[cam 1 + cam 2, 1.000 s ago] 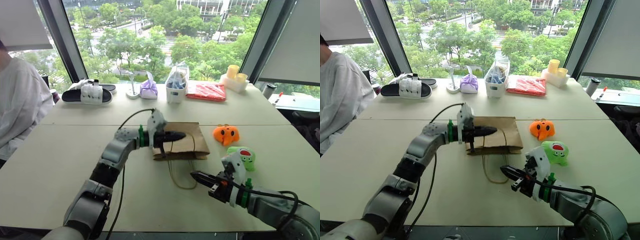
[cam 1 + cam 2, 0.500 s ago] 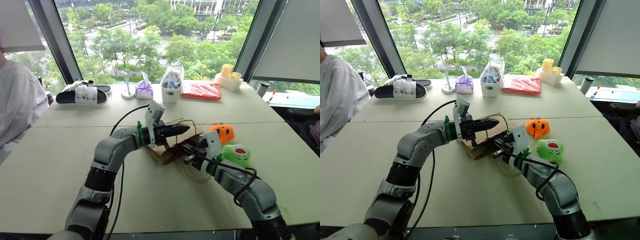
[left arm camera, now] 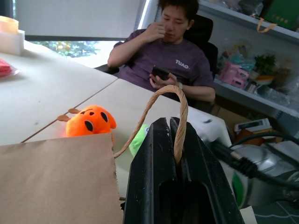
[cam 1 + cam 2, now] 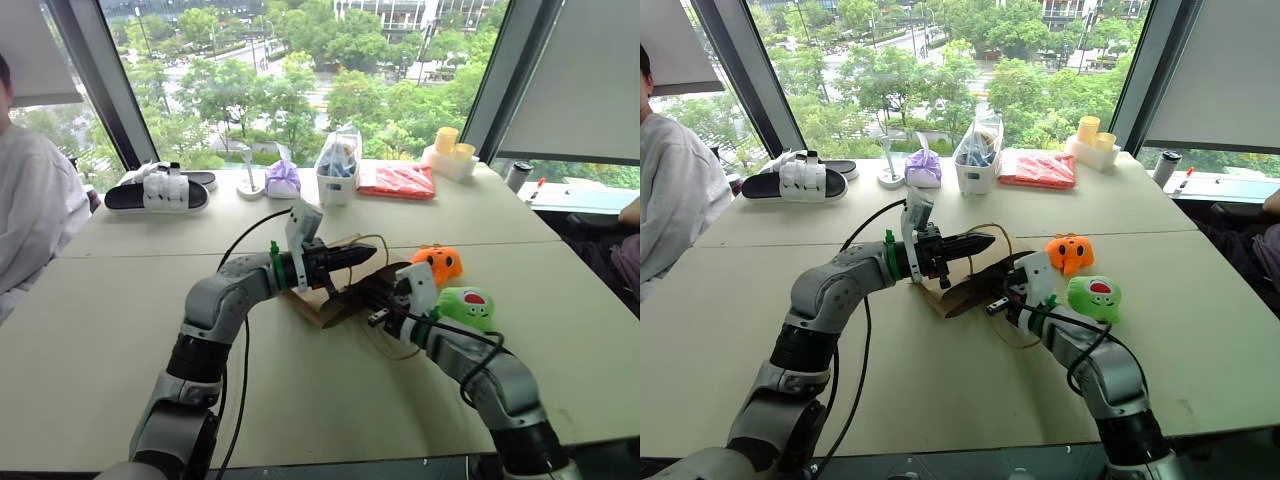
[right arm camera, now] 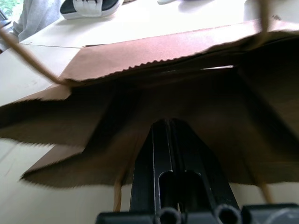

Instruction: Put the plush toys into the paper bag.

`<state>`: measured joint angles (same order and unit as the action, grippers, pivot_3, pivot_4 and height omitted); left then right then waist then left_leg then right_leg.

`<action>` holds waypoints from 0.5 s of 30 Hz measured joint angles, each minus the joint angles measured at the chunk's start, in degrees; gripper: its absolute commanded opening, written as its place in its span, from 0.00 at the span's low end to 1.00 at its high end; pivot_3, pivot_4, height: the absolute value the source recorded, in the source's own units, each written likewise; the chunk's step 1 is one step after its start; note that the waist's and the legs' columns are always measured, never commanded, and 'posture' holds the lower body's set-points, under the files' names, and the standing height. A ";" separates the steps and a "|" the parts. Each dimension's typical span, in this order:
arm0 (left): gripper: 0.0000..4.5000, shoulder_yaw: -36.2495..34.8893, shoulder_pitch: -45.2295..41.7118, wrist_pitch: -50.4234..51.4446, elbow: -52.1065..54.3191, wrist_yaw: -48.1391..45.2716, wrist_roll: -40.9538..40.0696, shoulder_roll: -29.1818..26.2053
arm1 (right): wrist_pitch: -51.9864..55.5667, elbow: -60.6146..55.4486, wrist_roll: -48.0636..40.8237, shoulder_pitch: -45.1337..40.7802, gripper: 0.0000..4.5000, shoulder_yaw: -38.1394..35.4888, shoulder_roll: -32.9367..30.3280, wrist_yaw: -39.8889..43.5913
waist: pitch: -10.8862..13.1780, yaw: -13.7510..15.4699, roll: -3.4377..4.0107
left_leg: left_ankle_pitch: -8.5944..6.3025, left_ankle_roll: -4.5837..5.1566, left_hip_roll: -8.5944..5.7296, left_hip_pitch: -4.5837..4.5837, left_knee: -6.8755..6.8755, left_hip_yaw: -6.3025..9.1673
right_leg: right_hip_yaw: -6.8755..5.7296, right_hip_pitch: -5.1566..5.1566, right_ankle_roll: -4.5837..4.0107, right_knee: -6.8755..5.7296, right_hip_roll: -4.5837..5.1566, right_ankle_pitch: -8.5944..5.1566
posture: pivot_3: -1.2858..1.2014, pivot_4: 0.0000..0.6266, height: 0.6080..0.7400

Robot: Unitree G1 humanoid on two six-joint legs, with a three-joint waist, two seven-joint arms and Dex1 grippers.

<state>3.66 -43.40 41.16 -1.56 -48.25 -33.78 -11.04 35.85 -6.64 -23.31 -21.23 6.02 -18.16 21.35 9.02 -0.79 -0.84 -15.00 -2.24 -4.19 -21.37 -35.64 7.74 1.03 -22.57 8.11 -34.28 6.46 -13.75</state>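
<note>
Head views: a second ago the bag (image 4: 335, 290) lay flat on the desk (image 4: 120, 330) and the right pincer (image 4: 372, 303) hung well short of it, near the front edge. Now the right arm has reached forward, its pincer at the bag's mouth, and the left pincer (image 4: 368, 255) has lifted one handle (image 4: 362, 240), raising the bag's near edge off the desk. The orange toy (image 4: 439, 264) and green toy (image 4: 467, 304) lie on the desk just right of the bag, beside the right arm, as before.

Left wrist view: the left pincer (image 3: 174, 122) is closed on the handle (image 3: 164, 95), the cord pinched between its fingers (image 3: 154, 154). The bag's (image 3: 56, 182) brown side is beside it, the orange toy (image 3: 91, 120) just past its edge, a bit of the green toy (image 3: 140, 140) behind the cord. A person sits beyond the desk.

Right wrist view: the right pincer (image 5: 169, 122) is closed and empty, its tip at the bag's (image 5: 154, 51) gaping mouth, the dark interior ahead
</note>
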 measured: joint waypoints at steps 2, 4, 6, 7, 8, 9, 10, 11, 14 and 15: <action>0.01 -0.03 -0.14 -0.30 -0.49 0.40 0.03 0.12 | -0.51 4.51 2.28 -0.97 0.00 1.00 0.98 -0.12 | 0.00 0.03 0.00 | 0.04 -0.07 -0.01 -0.02 0.01 0.00 | 0.01 -0.03 0.00 0.01 0.00 0.00 | 0.52 0.24 1.00; 0.01 -0.33 -0.52 -0.49 -1.11 1.14 0.04 0.36 | -1.03 8.01 4.52 -1.25 0.00 2.28 1.49 -0.19 | 0.00 0.13 0.00 | 0.10 -0.17 -0.02 -0.06 0.00 0.01 | 0.01 -0.05 0.00 0.01 0.01 0.00 | 0.52 0.24 1.00; 0.01 -0.50 -2.04 -0.46 -1.21 1.84 -0.03 0.57 | -1.86 9.24 5.84 -1.75 0.00 2.88 1.98 -0.11 | 0.00 0.05 -0.01 | 0.10 -0.17 -0.02 -0.07 -0.01 -0.01 | 0.03 -0.06 0.00 0.02 0.01 0.00 | 0.52 0.24 1.00; 0.01 -0.59 -3.35 -0.39 -0.76 2.27 -0.32 0.83 | -2.03 9.60 6.46 -2.03 0.00 3.02 2.38 -0.02 | -0.01 0.04 -0.02 | 0.10 -0.17 -0.02 -0.07 -0.01 0.00 | 0.03 -0.05 0.00 0.02 0.01 0.00 | 0.52 0.24 1.00; 0.01 -0.65 -4.92 -0.37 0.49 2.33 -0.77 1.06 | -2.29 9.93 6.95 -2.14 0.00 3.06 3.00 0.00 | -0.02 0.01 0.00 | 0.09 -0.16 -0.02 -0.03 0.00 0.00 | 0.03 -0.04 0.00 0.02 0.01 0.00 | 0.52 0.24 1.00; 0.01 -0.66 -5.64 -0.37 1.62 2.31 -1.16 1.06 | -2.51 10.22 7.19 -2.15 0.00 3.12 3.43 0.04 | -0.03 0.00 0.00 | 0.09 -0.16 -0.01 0.00 0.01 0.00 | 0.03 -0.01 0.00 0.02 0.01 0.00 | 0.52 0.24 1.00; 0.01 -0.63 -6.10 -0.33 2.51 2.26 -1.57 1.07 | -2.55 10.34 7.39 -2.14 0.00 3.11 3.65 0.14 | -0.04 -0.13 0.02 | 0.08 -0.15 -0.01 0.03 0.05 -0.02 | 0.04 0.00 0.00 0.02 0.01 0.00 | 0.52 0.24 1.00; 0.01 -0.55 -6.11 -0.17 3.49 2.15 -1.87 1.03 | -2.54 10.33 7.44 -2.08 0.00 3.07 3.86 0.25 | -0.05 -0.24 0.04 | 0.08 -0.15 0.00 0.05 0.08 -0.02 | 0.06 -0.01 0.00 0.02 0.01 0.00 | 0.52 0.24 1.00; 0.01 -0.15 -6.09 1.25 5.62 2.01 -3.06 0.81 | -2.47 10.17 7.51 -1.64 0.00 2.87 4.99 0.31 | -0.05 -0.27 0.04 | 0.08 -0.15 0.01 0.05 0.10 -0.02 | 0.05 -0.04 0.00 -0.01 -0.02 0.00 | 0.52 0.24 1.00; 0.01 -0.16 -6.08 2.10 6.64 1.97 -3.86 0.82 | -2.43 9.89 7.51 -1.31 0.00 2.70 5.43 0.31 | -0.05 -0.26 0.03 | 0.08 -0.15 0.02 0.04 0.10 -0.01 | 0.05 -0.04 0.00 -0.01 -0.02 0.00 | 0.52 0.24 1.00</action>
<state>3.50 -49.49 43.26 5.07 -46.28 -37.65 -10.22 33.42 3.25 -15.81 -22.53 8.72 -12.73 21.66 8.97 -1.06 -0.80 -14.92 -2.39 -4.17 -21.33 -35.54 7.73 1.08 -22.61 8.11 -34.29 6.44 -13.75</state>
